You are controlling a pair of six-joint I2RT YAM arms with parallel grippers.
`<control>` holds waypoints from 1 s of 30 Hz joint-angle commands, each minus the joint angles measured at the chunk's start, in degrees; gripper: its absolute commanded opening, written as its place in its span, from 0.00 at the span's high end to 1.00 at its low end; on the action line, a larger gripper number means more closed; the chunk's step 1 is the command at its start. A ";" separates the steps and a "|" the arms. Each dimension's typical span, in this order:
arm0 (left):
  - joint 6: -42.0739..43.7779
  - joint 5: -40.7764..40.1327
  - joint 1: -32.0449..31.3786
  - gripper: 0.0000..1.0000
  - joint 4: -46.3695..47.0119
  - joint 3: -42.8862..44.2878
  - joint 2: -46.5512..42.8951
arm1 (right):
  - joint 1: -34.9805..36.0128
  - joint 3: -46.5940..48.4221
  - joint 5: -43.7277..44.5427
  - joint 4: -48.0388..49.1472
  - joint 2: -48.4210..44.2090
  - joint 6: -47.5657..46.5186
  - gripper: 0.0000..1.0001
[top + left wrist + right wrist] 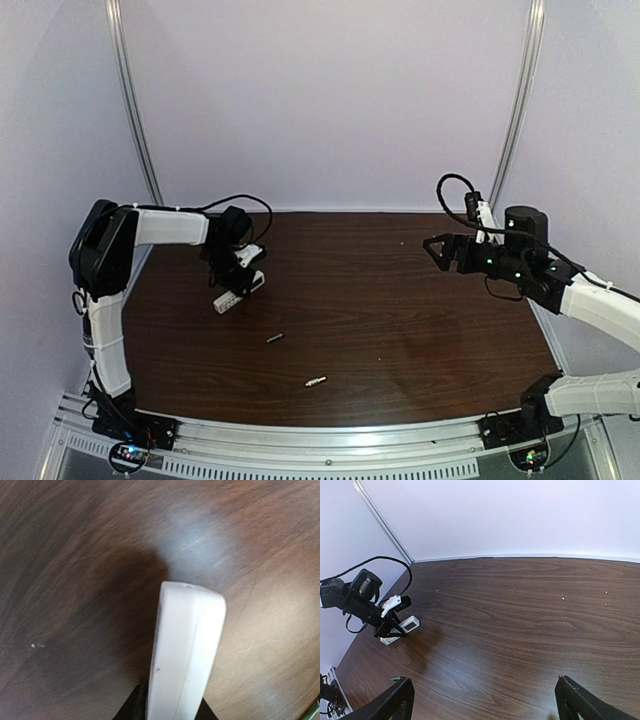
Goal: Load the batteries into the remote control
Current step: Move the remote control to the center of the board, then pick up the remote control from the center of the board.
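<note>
Left gripper [243,280] is closed on the remote control [226,299], with a finger on each long side. It is over the far left part of the table [400,330], close to the left edge. The remote is white and slim, and it tips down toward the wood. I cannot tell if its low end touches the table. In the left wrist view the two dark fingers [131,709] pinch the remote [185,650] near the bottom of the picture. Its rounded end sticks out past them over bare brown wood.

Right gripper [432,248] is wide open and holds nothing. It hangs in the air over the far right side of the table, well apart from everything else. In its own view its two fingers [395,700] stand far apart at the bottom corners, with lots of wood showing between them.

The two batteries lie flat on the table, nearer the front edge than the remote. The dark battery [275,339] is closer to the remote. The silvery battery [316,381] is a bit more to the front and right, near the front edge. They do not touch each other. From there to the right edge, the table is one big open space of wood.
</note>
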 commanded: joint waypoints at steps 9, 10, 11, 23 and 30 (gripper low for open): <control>-3.55 -0.07 -2.05 0.67 4.09 -7.24 -5.08 | 0.34 2.44 -0.12 -3.39 0.13 0.44 0.00; -3.80 -0.82 -2.23 0.67 4.14 -7.92 -5.48 | 0.34 2.67 -0.35 -3.36 0.38 0.74 0.00; -4.13 -1.47 -2.50 0.66 4.14 -8.56 -5.94 | 0.36 2.93 -0.38 -3.48 0.74 1.06 0.00; -4.13 -8.60 -9.17 0.92 9.52 -13.35 -15.31 | 0.34 5.65 -15.86 -0.90 9.24 7.51 0.00; -0.15 -13.62 -24.37 0.95 15.51 -11.43 -23.11 | 1.39 3.65 -27.08 9.63 10.03 16.92 0.01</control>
